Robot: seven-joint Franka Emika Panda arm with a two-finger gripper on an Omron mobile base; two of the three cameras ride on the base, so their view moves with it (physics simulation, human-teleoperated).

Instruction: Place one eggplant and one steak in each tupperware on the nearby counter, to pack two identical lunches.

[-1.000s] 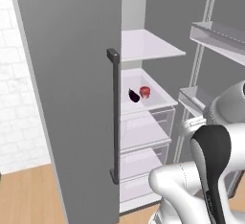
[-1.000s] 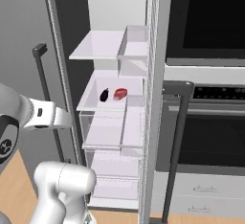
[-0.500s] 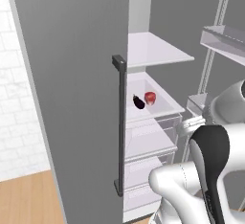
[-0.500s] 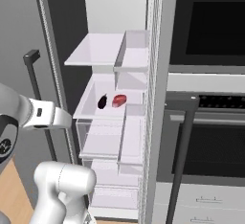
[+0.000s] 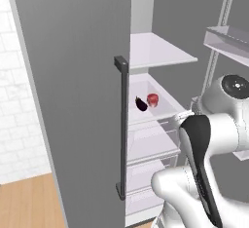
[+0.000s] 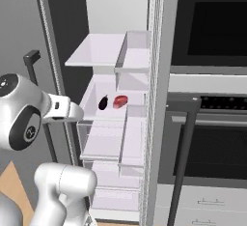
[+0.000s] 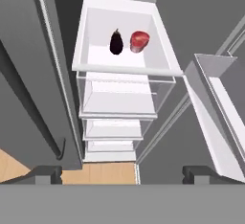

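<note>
The whole view has shifted as the base drove nearer the open grey fridge (image 6: 159, 99). The gripper (image 7: 122, 173), fully open and empty, should be lowered squarely over the dark purple eggplant (image 7: 116, 42), clear of the red steak (image 7: 139, 41) just beside it.

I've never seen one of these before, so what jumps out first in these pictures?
An open fridge with white shelves, and on its middle shelf a dark eggplant lying beside a red steak. In front rises the robot's bulky white arm; right of the fridge is a black oven.
</note>
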